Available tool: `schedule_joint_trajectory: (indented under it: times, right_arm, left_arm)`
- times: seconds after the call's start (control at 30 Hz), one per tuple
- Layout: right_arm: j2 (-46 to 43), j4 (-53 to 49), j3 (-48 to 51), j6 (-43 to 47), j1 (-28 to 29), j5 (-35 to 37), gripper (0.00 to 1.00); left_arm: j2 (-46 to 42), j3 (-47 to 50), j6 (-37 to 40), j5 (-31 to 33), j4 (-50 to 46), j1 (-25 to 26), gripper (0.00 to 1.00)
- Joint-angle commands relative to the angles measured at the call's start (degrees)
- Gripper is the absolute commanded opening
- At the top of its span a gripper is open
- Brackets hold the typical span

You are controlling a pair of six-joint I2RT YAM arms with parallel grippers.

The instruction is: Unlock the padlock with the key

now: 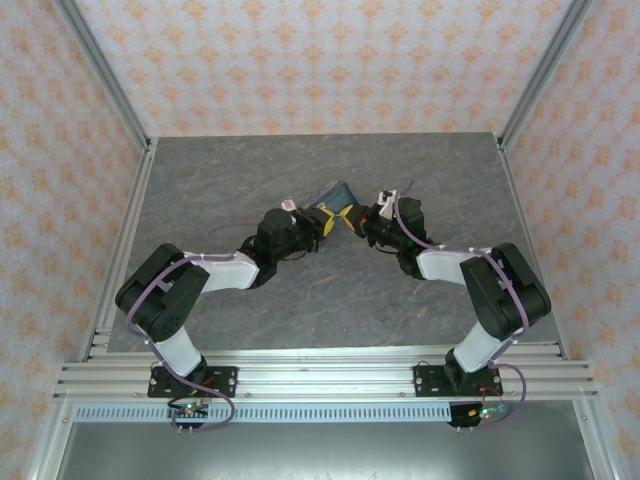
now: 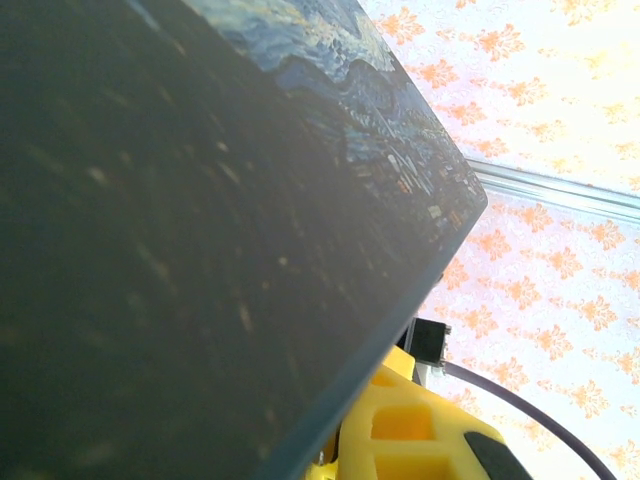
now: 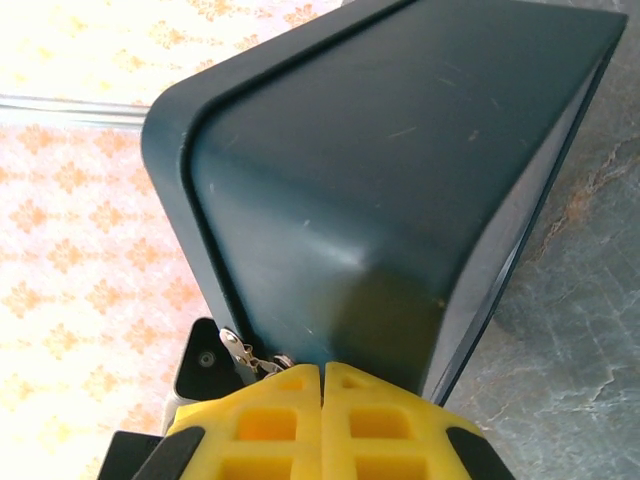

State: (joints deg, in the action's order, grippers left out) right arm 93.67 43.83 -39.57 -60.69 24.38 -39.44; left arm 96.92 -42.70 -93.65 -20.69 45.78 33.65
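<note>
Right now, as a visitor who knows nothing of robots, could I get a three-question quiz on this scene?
1. True or false: the right gripper is shut.
2. The box is: A red, B dark blue, C white?
3. Fill in: the walls carry an ___ pattern.
Key: 1 true; 2 B; 3 orange.
</note>
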Motion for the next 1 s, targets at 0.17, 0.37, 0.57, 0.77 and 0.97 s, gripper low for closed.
schedule_joint_trajectory:
  times: [0.17,0.37,0.57,0.77,0.97]
  right_arm:
    - [-3.3,2.4,0.1,10.6,3.6,-9.2,0.00]
    - [-1.0,8.8,1.3,4.3,3.6,-8.9,0.00]
    - [4.1,23.8,1.2,-15.7,5.0,-7.7,0.00]
    - [3.1,20.8,-1.7,-21.0,6.2,-7.4,0.00]
    - [1.6,13.2,-3.1,-17.2,6.3,-8.5,0.00]
  left_arm:
    - [1.5,-1.3,-2.5,-11.1,6.5,4.9,0.00]
    - [1.8,-1.4,-3.5,-10.3,8.9,5.0,0.00]
    - [1.9,-2.4,1.0,-11.0,5.6,5.5,0.00]
    - [2.9,-2.7,1.7,-11.2,5.3,5.7,0.00]
    - [3.6,-3.4,1.7,-11.6,5.6,5.8,0.00]
